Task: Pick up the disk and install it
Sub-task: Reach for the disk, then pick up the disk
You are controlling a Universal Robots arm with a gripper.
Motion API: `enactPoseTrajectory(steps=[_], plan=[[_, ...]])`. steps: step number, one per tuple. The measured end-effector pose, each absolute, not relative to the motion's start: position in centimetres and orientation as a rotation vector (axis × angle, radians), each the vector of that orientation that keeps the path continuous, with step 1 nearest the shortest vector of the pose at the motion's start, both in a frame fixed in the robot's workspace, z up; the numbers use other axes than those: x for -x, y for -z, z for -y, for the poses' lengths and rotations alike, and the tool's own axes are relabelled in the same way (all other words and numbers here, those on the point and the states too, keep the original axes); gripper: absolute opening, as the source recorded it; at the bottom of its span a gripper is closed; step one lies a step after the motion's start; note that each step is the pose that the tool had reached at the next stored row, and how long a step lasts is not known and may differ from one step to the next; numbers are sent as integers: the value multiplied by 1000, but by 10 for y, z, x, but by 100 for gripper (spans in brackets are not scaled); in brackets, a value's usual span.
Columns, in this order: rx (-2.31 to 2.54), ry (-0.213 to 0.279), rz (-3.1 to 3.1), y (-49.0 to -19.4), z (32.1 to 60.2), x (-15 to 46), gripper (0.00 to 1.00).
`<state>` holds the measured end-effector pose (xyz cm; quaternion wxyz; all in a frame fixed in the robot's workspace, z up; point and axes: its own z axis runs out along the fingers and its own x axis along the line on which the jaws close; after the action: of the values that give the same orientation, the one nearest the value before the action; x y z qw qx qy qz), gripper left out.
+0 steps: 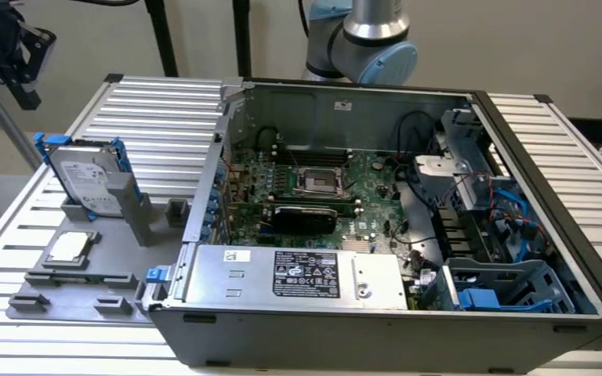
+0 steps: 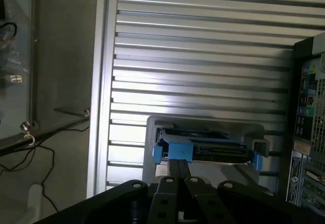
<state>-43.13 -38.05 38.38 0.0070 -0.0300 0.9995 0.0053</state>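
The disk (image 1: 84,174) stands on edge in a grey holder (image 1: 125,205) on the ribbed tabletop (image 1: 165,110), to the exterior view's left of the open computer case (image 1: 385,329). The holder hides its lower portion. In the wrist view I see the disk (image 2: 218,152) edge-on, so its label face is hidden, and the blue carrier frame (image 2: 172,150) covers one end.

The pincer (image 2: 178,163) has its fingers pressed together with nothing between them. Their tips appear by the carrier frame in the wrist view, but they do not touch it. A black assembly (image 1: 9,59) at the exterior view's upper left is cut off by the edge, and I cannot identify it.

Count:
- one disk
- one holder
- one small square chip (image 1: 71,246), lying flat near the holder
- one case
- one blue drive cage (image 1: 510,286), inside the case at the exterior view's right
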Motion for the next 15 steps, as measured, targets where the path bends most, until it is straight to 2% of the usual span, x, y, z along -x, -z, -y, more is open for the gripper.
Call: enactPoseTrajectory(steps=[15], plan=[[98,-17,-3126,-384,380,431,11]])
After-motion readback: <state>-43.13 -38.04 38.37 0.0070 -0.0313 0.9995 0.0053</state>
